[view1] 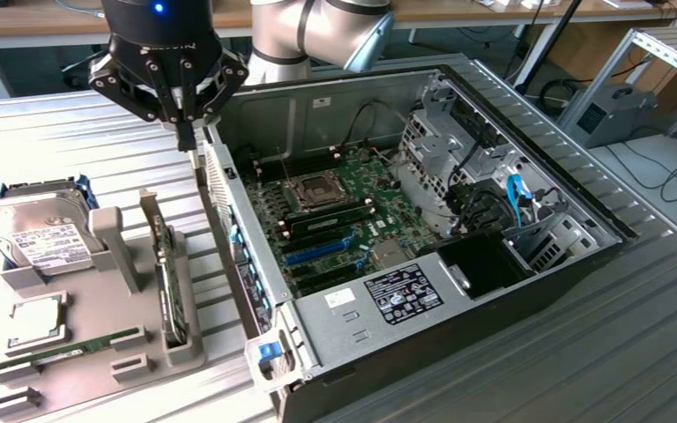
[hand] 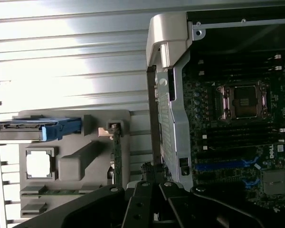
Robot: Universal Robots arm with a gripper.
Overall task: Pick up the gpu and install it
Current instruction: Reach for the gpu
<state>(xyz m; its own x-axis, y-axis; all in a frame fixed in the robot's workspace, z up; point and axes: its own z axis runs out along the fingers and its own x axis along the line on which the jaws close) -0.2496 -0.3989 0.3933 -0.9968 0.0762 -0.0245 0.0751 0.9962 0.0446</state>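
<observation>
our gripper [view1: 183,139] hangs clenched on nothing, fingertips just beside the open pc case [view1: 230,238] rear wall. the gpu [view1: 170,284] stands on edge in the gray holder tray [view1: 92,374], well apart from the fingers and untouched. we judge that neither pickup nor install is done yet.

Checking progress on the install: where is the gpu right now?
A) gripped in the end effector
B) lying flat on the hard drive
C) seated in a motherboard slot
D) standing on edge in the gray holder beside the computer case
D: the gpu stands on edge in the gray holder, while the end effector, shut and holding nothing, hangs near the computer case's edge.
</observation>
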